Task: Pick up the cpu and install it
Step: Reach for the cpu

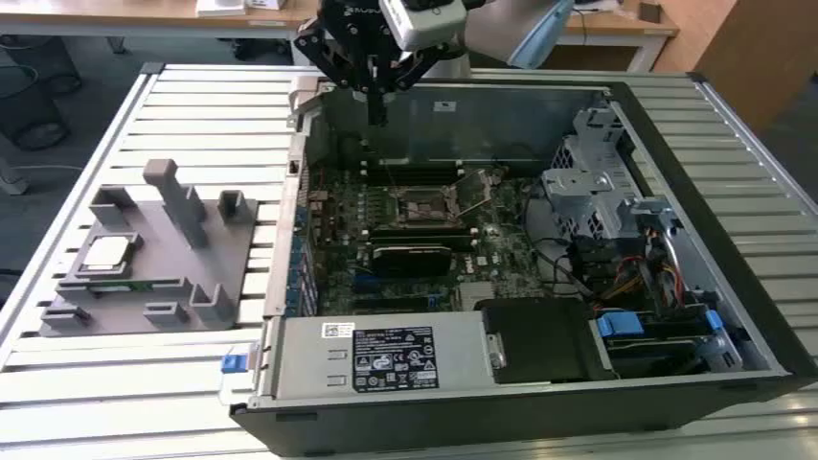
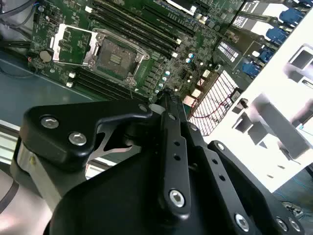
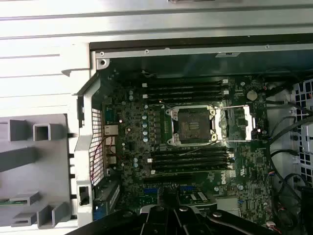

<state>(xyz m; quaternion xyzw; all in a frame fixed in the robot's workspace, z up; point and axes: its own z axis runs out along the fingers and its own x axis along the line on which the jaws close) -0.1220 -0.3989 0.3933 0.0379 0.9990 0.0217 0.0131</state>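
Jaws hung pressed together and empty above the open case [image 1: 486, 125]. Cpu [image 1: 106, 252] lay well apart on its grey holder [image 1: 211, 292], socket [image 3: 194, 125] open.

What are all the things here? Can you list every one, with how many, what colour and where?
table: 1, white slats, under everything
holder: 1, grey, on the table at the exterior view's left
cpu: 1, silver, lying on the holder
memory stick: 1, green, on the holder beside the cpu
case: 1, black, open, next to the holder
motherboard: 1, green, inside the case
socket: 1, dark with a metal frame, empty, mid motherboard
power box: 1, silver, at the case's near end
clips: a few, blue, at the case's side on the exterior view's right
gripper: 1, black, shut and empty, above the case's far edge
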